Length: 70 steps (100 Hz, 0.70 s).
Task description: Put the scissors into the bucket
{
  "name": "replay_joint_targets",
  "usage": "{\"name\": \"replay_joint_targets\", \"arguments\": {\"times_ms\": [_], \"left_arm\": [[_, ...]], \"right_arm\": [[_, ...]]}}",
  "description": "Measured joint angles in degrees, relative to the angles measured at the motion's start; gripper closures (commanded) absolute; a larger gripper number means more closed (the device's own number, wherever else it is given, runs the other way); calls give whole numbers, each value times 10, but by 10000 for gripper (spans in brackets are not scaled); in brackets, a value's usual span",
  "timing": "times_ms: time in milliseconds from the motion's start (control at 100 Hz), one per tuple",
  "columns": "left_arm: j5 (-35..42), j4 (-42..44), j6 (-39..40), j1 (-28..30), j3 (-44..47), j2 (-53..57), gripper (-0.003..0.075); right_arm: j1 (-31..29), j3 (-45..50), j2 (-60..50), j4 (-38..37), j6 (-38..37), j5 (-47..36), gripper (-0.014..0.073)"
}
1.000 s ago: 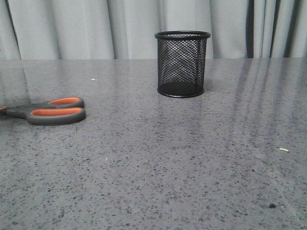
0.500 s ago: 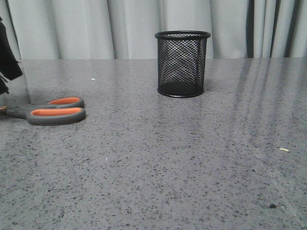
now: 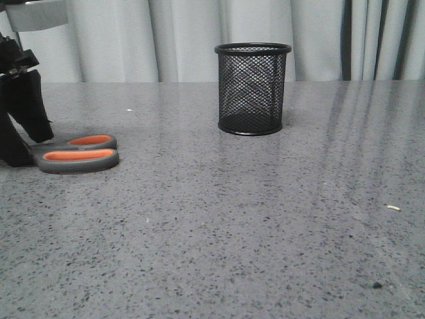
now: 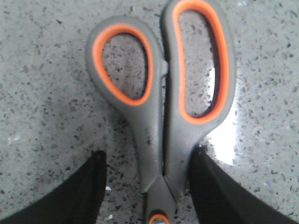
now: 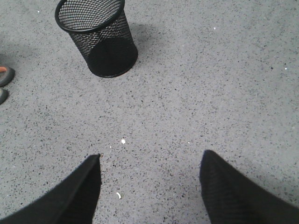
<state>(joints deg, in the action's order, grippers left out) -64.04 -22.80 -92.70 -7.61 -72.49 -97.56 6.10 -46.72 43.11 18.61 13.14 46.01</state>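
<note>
The scissors (image 3: pixel 78 152) lie flat at the table's left, grey handles with orange-lined loops toward the middle; their blades are hidden behind my left gripper (image 3: pixel 23 143). In the left wrist view the scissors (image 4: pixel 161 140) lie between my open fingers, the neck near the pivot in the gap; one finger (image 4: pixel 205 182) touches a handle, the other stands apart. The left gripper (image 4: pixel 148 156) is open, low at the table. The bucket (image 3: pixel 252 88), a black mesh cup, stands upright at the back middle, empty. My right gripper (image 5: pixel 149 158) is open over bare table, the bucket (image 5: pixel 98 39) ahead of it.
A grey speckled table (image 3: pixel 232 219) with a pale curtain (image 3: pixel 186 40) behind it. A small white scrap (image 3: pixel 393 208) lies at the right. Small white flecks (image 5: pixel 123 140) lie near the right gripper. Parts of both scissors loops show at the right wrist view's edge.
My left gripper has come down from the upper left into view and now straddles the scissors' neck at the table. The scissors and bucket have not moved.
</note>
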Motion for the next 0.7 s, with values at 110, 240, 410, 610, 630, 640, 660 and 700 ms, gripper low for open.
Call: {"name": "replay_joint_targets", "arguments": {"times_ms": [110,240,410,610,630,640,660,700], "left_arm": [[-2,-1,0,0,-1,-2,346],[-17,-2,-2,0,-4,-5,346],[-36,-6,-7,0,-4,-6,380],[-49,-7,-10,0,-4,-8,626],[-49,-7,-12,0,-4,-8,662],[-49,-7,-12,0,-4,-8,674],[-50,-7,-12,0,-4,-8,711],[-50,-7,-12,0,-4,-8,736]], "right_arm": [[0,0,0,0,0,0,179],[0,0,0,0,0,0,179],[0,0,0,0,0,0,179],[0,0,0,0,1,0,179],[0,0,0,0,1,0,179],[0,0,0,0,1,0,179],[0,0,0,0,1,0,179],[0,0,0,0,1,0,179]]}}
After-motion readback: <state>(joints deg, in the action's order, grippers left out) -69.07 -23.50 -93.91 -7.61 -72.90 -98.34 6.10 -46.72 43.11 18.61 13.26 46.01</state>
